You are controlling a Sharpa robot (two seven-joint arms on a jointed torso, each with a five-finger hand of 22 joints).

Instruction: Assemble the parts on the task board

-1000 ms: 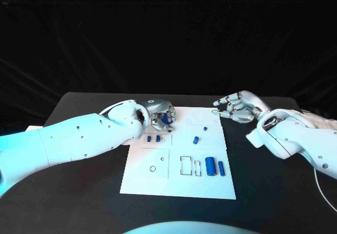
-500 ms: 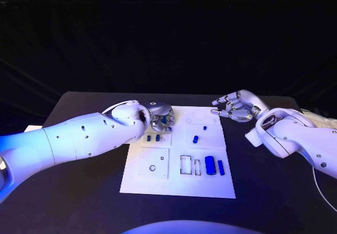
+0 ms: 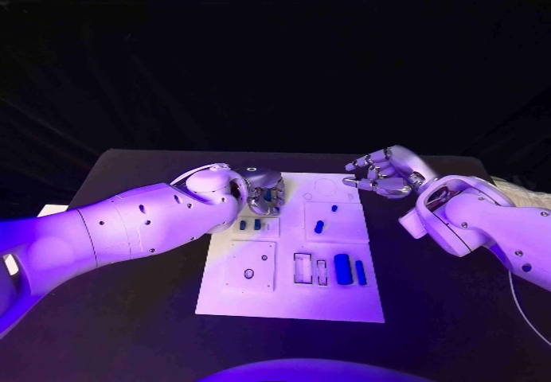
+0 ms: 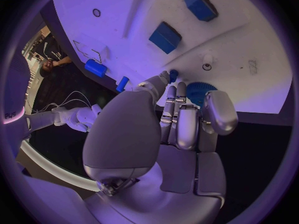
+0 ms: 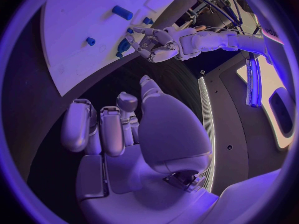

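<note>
Black tabletop carries 1 white task board at its middle, with 2 white arms reaching in over it. At the board's far-left corner the left hand has its fingers curled over 1 blue part, a ribbed round piece that the left wrist view shows lying on the board beyond the fingers, not yet pinched. Beyond the board's far-right corner the right hand hovers over the table, fingers loosely bent and apart, holding nothing. Other loose blue parts are countable on the board: 2 small blocks near the left hand, 1 peg and 1 short cylinder at mid-board, and 1 thick cylinder beside 1 thin rod toward the near-right side.
</note>
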